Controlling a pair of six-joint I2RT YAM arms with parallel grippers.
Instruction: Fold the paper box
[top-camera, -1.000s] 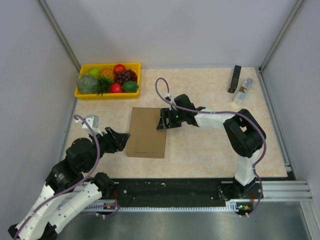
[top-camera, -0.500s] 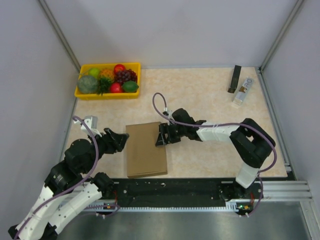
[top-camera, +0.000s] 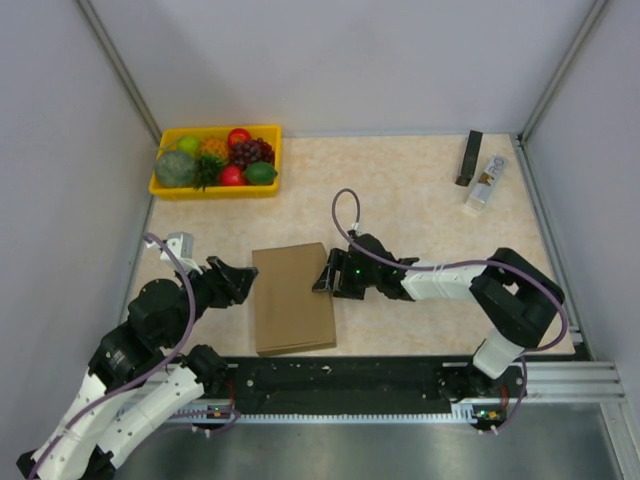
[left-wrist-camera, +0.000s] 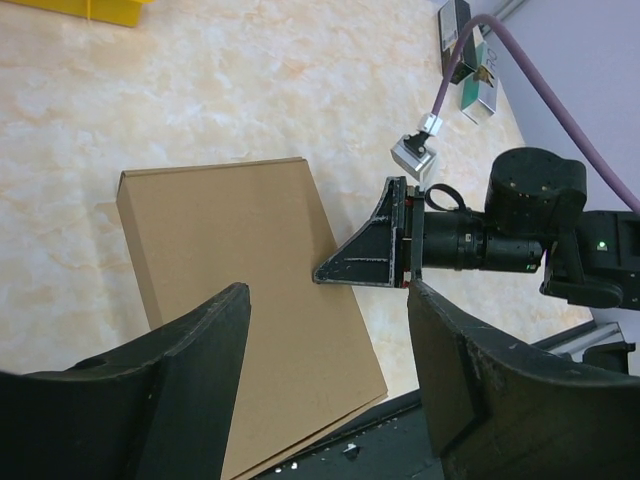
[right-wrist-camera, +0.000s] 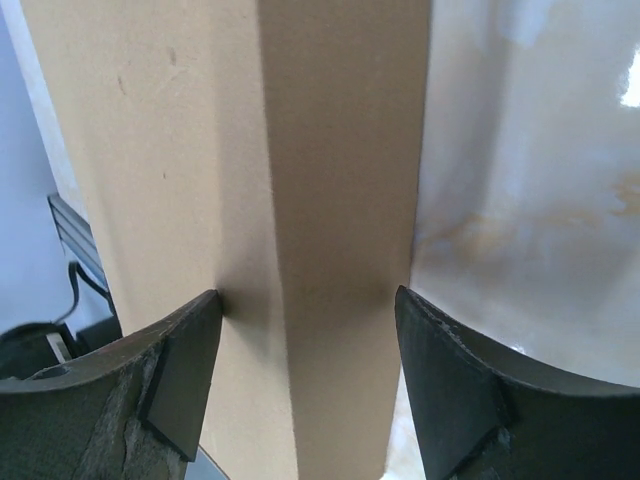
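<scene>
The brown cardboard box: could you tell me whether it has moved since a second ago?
Yes, the brown cardboard box slid down the view, away from the yellow plastic fruit tray.

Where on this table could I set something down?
Bare stretch at the back, between the yellow fruit tray and the black bar, down to the right arm. Crowded around the cardboard box, left claw and right claw flanking it.

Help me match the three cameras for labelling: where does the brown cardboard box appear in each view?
Top external: the paper box lies low centre.
Left wrist: left of centre, lower half.
Right wrist: fills the left and middle, close up.
Shared landmark: the right gripper at the box's right edge, in all three.
</scene>
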